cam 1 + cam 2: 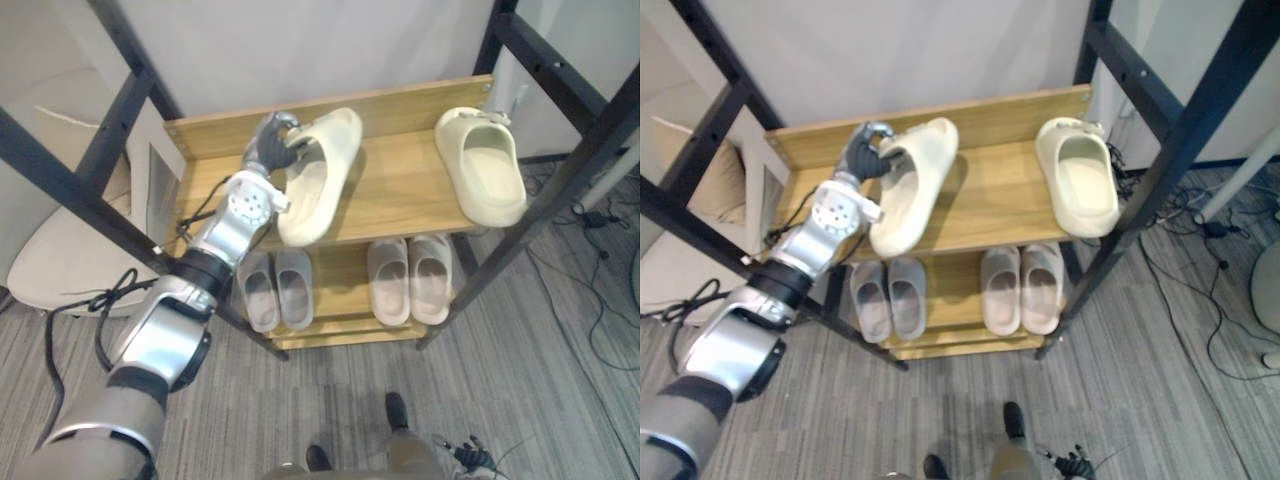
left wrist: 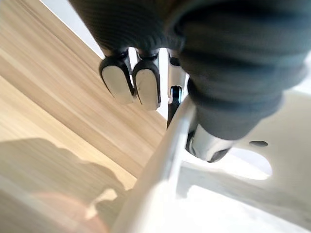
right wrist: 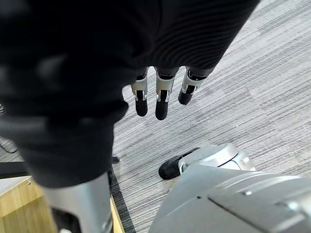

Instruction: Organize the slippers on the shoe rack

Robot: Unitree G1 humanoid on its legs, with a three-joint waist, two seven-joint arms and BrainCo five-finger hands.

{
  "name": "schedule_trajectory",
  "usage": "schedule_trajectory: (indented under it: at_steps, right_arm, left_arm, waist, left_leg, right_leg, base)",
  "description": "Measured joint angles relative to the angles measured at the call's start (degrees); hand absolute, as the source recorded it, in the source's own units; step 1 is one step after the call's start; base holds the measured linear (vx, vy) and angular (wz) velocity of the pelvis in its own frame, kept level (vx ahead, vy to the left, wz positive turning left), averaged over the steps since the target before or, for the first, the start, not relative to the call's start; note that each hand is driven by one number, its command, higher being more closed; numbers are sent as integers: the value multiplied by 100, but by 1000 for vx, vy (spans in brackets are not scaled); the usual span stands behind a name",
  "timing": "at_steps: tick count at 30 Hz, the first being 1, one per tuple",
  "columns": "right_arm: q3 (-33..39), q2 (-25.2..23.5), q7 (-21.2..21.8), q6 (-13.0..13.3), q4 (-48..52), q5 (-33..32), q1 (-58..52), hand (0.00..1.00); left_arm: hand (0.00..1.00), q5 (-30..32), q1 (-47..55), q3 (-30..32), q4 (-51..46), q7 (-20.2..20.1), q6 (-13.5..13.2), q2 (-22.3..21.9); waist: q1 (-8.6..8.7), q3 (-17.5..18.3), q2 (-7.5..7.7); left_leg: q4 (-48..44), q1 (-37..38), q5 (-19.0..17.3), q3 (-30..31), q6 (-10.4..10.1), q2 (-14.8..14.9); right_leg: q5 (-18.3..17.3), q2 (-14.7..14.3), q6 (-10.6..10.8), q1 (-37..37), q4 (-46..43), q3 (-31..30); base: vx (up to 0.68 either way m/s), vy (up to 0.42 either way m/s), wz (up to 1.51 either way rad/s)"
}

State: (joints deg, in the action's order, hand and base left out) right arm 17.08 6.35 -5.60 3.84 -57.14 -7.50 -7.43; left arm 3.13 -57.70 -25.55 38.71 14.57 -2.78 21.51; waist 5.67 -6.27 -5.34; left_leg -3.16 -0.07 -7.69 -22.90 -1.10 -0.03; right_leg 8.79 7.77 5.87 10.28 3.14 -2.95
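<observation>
Pinching the side rim of the cream foam slipper [image 1: 320, 180], the left hand [image 1: 272, 143] holds it at the left end of the wooden shoe rack's top shelf [image 1: 400, 190]; the matching cream slipper [image 1: 485, 170] lies well apart; the right hand [image 3: 164, 94] hangs slack-fingered above grey carpet [image 3: 252, 97].

– What is the left hand [image 1: 272, 143] doing?
– It is gripping the side rim of a cream foam slipper [image 1: 318, 185], which is lying slantwise on the top shelf of the light wooden shoe rack [image 1: 400, 200], with its near end reaching the front edge.
– And the second cream foam slipper [image 1: 485, 165]?
– It is sitting well apart, at the shelf's right end. Below, a grey slipper pair [image 1: 277, 290] and a pale beige slipper pair [image 1: 410, 280] are resting side by side.
</observation>
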Motion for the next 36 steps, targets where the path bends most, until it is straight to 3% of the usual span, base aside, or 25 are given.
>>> schedule_trajectory:
  at_steps: [16,31,32,36]
  right_arm:
    - [100,-79,-13,4,-6,-1,-46,0]
    - [302,-139,-11,14,13,-4,-43,0]
    - [302,-140,-11,15,14,-4,-42,0]
    - [302,-140,-11,22,17,-4,-41,0]
  left_arm:
    - [100,-1,-12,-63,188,125,-27,-219]
    - [100,1,-443,214,510,264,-27,-255]
    - [0,1,-459,215,547,266,-27,-257]
    - [0,5,-459,293,597,303,-17,-266]
  waist:
    - [164,-64,-72]
    - [191,-200,-110]
    - [199,-200,-110]
    - [211,-223,-117]
  left_leg:
    - [-225,-189,-196,-201,124,-156]
    - [-423,-395,-360,-484,151,-162]
    - [-434,-396,-372,-493,155,-163]
    - [-522,-403,-437,-544,171,-164]
  right_leg:
    - [17,136,160,302,-150,-297]
    - [17,114,221,626,-276,-588]
    - [18,115,223,626,-275,-597]
    - [25,119,234,624,-271,-663]
  base:
    - [1,16,-8]
    - [20,7,-9]
    - [31,10,-5]
    - [22,11,-6]
